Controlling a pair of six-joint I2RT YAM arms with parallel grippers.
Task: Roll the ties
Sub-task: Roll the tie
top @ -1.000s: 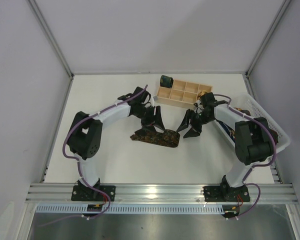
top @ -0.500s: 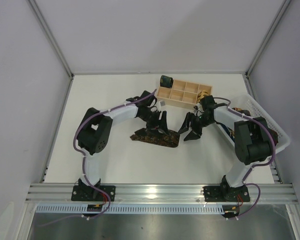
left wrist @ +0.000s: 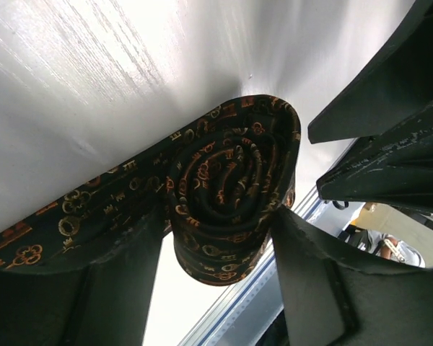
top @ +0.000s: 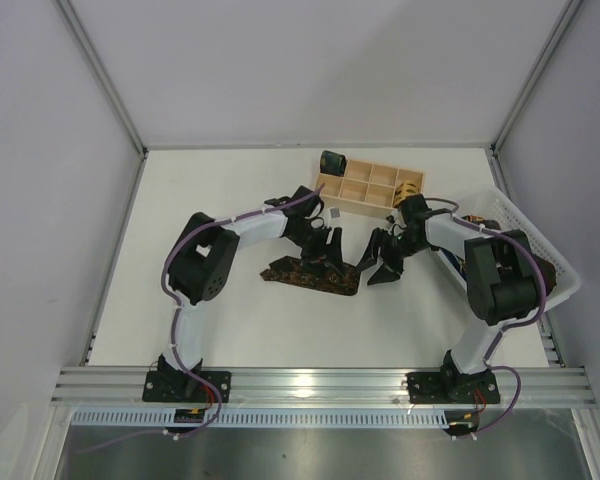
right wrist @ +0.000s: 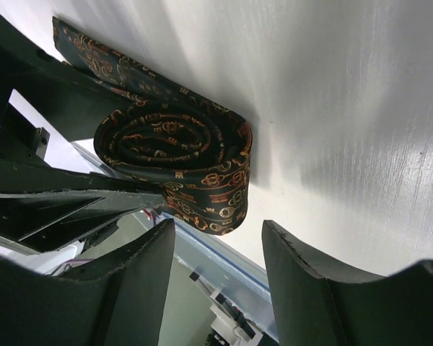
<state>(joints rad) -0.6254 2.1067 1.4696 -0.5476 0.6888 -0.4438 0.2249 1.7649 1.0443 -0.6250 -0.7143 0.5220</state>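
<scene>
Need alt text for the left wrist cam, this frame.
A dark necktie printed with orange-gold keys, partly rolled into a loose coil, lies on the white table between the open black fingers of the left gripper. Its unrolled tail runs off lower left; the right gripper faces it from the right edge.

The partly rolled tie (top: 305, 272) lies mid-table (top: 230, 320), its flat length running left and its coiled end at the right. The left gripper (top: 323, 255) is over it, with the coil between its fingers. The right gripper (top: 378, 268) is just right of the coil. The tray (top: 365, 187) sits behind both, toward the far edge. A rolled tie (top: 331, 160) is in the tray's far-left compartment. A second rolled tie (top: 410, 186) is in a right-end tray compartment. The basket (top: 555, 262) lies along the right edge.
</scene>
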